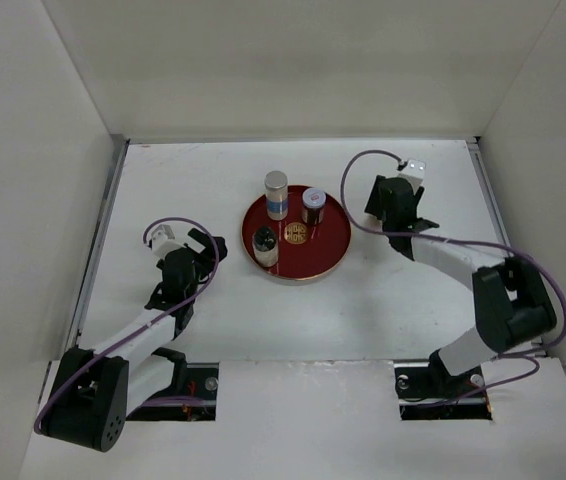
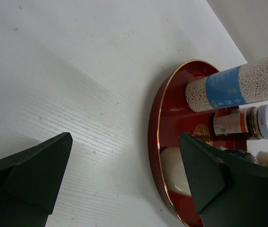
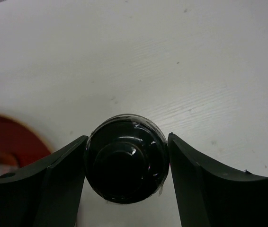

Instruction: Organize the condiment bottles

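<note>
A black-capped bottle (image 3: 124, 163) is held above the white table, seen from above in the right wrist view. My right gripper (image 3: 127, 138) is shut on it, both fingers against its sides. In the top view that gripper (image 1: 396, 203) sits right of the red tray (image 1: 328, 262) and covers the bottle. On the tray stand a tall grey-capped bottle with a blue label (image 1: 276, 193), a light-lidded jar (image 1: 313, 205) and a dark-topped jar (image 1: 265, 243). My left gripper (image 1: 201, 255) hangs open to the left of the tray, with nothing between its fingers (image 2: 39, 165).
The left wrist view shows the tray's gold rim (image 2: 150, 142), the blue-label bottle (image 2: 233, 90) and a brown jar with a light lid (image 2: 240, 123). White walls enclose the table on three sides. The tray's edge (image 3: 11, 137) shows left of the right gripper.
</note>
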